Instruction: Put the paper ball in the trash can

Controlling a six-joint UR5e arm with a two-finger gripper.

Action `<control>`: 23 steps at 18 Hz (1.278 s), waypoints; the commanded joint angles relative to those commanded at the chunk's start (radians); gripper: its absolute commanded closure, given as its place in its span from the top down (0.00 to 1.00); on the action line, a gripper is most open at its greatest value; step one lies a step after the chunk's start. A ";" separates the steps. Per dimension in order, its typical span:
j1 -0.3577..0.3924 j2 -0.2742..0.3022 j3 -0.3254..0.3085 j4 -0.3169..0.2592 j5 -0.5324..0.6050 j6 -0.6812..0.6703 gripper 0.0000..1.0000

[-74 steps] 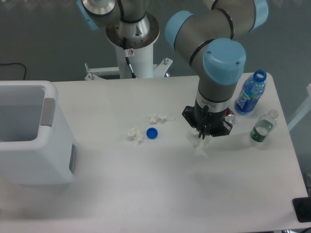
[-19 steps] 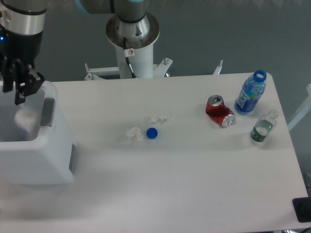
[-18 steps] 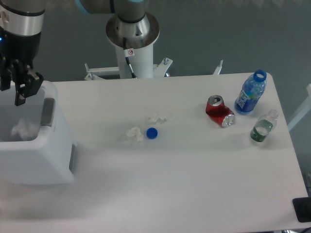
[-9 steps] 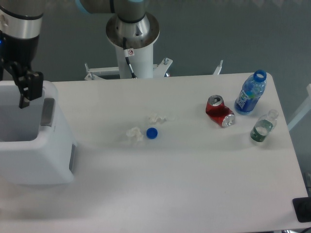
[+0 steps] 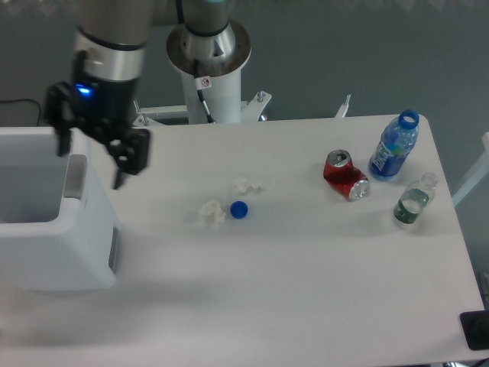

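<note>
One arm reaches down at upper left; we see its gripper (image 5: 90,153) over the trash can's (image 5: 53,245) right rim, jaws spread wide and empty. We cannot see the paper ball.

The trash can (image 5: 46,252) is showing white with a grey panel (image 5: 74,176); a blue cap (image 5: 239,209), red can (image 5: 345,175) and blue-labelled bottle (image 5: 394,146) are sitting on the white table (image 5: 306,290).

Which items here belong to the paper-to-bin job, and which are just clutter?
Job:
large white boxy plastic trash can
open, empty gripper

Clutter:
rounder white paper lump
flatter white paper scrap
blue bottle cap
dented red can
blue bottle
clear bottle
</note>
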 joint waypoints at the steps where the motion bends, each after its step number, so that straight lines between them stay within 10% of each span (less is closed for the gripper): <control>1: 0.012 -0.015 -0.005 0.003 0.026 0.028 1.00; 8: 0.109 -0.136 -0.026 0.006 0.272 0.245 1.00; 23: 0.223 -0.293 -0.034 0.049 0.284 0.418 1.00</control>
